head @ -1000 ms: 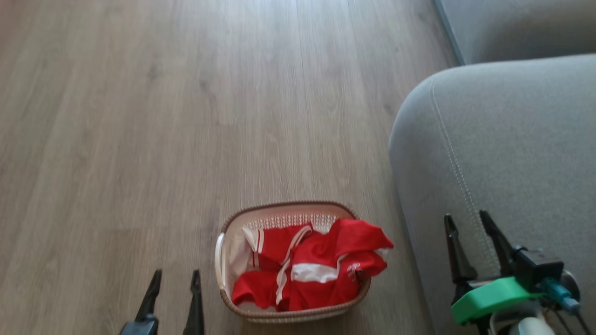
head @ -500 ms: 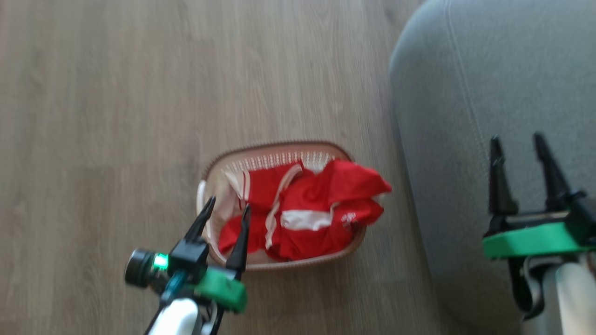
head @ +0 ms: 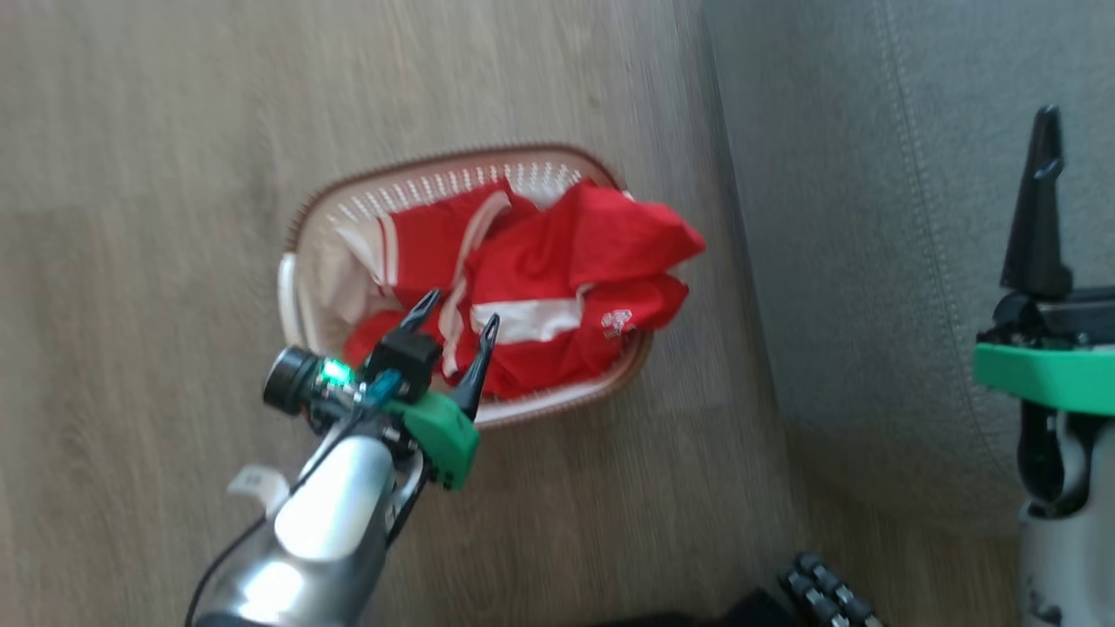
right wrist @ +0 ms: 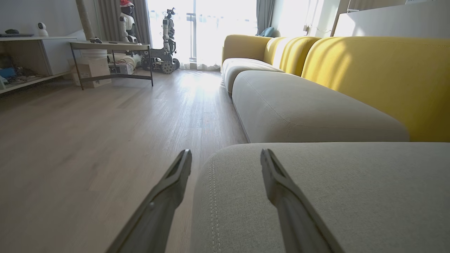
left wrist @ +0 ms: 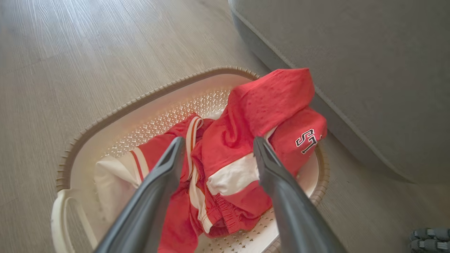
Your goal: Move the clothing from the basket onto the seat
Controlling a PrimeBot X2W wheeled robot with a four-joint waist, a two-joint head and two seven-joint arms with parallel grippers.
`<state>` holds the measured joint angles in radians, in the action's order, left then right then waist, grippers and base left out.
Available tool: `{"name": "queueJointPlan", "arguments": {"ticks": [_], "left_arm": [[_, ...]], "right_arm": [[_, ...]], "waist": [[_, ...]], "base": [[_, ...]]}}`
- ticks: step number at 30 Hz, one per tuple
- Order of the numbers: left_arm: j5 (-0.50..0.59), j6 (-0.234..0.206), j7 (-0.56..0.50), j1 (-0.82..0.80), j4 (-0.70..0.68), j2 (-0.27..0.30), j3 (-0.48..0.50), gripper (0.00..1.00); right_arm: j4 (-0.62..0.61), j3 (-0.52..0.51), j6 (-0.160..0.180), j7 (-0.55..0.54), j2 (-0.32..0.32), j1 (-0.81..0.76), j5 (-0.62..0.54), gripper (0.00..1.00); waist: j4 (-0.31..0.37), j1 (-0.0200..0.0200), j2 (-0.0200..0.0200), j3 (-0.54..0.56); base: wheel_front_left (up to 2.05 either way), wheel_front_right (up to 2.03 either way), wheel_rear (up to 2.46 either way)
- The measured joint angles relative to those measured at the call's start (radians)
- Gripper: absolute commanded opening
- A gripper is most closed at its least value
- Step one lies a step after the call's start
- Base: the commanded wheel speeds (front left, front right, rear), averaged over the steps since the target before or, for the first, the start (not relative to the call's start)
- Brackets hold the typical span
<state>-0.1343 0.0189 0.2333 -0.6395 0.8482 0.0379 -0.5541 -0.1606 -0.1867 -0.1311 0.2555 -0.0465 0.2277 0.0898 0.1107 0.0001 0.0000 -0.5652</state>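
Floor (head: 131, 174) of pale wood planks carries the grey sofa seat (head: 836, 218) and, just beside its rounded edge, the white laundry basket (head: 435, 185). The red clothing (head: 566, 252) lies heaped in the basket, one fold draped over the rim nearest the seat. The left gripper (left wrist: 218, 138) hovers above the heap, jaws wide and empty; the right gripper (right wrist: 225, 151), above the seat's edge, likewise

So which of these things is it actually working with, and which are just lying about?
Part of the job:
- clothing, piled in the basket
- seat, beside the basket
- left end effector, open above the clothing

Just lying about:
- yellow backrests
- metal table
- box by it
- another robot near the window
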Motion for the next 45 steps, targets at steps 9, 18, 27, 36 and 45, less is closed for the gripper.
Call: {"name": "queueJointPlan", "arguments": {"ticks": [9, 18, 27, 36, 45], "left_arm": [[-0.016, 0.024, -0.041, -0.169, 0.185, 0.000, -0.113, 1.00], [-0.026, 0.035, -0.075, -0.296, 0.275, 0.001, -0.190, 1.00], [-0.034, 0.015, -0.109, -0.384, 0.340, 0.002, -0.244, 1.00], [-0.031, -0.046, -0.174, -0.431, 0.404, 0.002, -0.283, 1.00], [-0.051, -0.045, -0.217, -0.431, 0.422, 0.002, -0.306, 0.00]], "right_arm": [[-0.075, 0.000, 0.000, 0.000, 0.000, 0.074, 0.034, 1.00], [-0.121, 0.027, 0.000, 0.001, 0.000, 0.101, 0.064, 1.00], [-0.141, 0.034, 0.000, 0.001, 0.000, 0.114, 0.081, 1.00], [-0.142, 0.045, 0.000, 0.001, 0.000, 0.132, 0.096, 1.00], [-0.140, 0.051, 0.000, 0.001, 0.000, 0.135, 0.096, 1.00]], "waist": [[0.051, 0.0001, 0.0000, -0.155], [0.101, 0.0000, 0.0000, -0.260], [0.140, 0.0000, 0.0000, -0.329], [0.155, -0.0001, 0.0000, -0.361], [0.160, -0.0001, 0.0000, -0.350]], "base": [[0.00, 0.00, 0.00], [0.00, 0.00, 0.00], [0.00, 0.00, 0.00], [0.00, 0.00, 0.00], [0.00, 0.00, 0.00]]}}
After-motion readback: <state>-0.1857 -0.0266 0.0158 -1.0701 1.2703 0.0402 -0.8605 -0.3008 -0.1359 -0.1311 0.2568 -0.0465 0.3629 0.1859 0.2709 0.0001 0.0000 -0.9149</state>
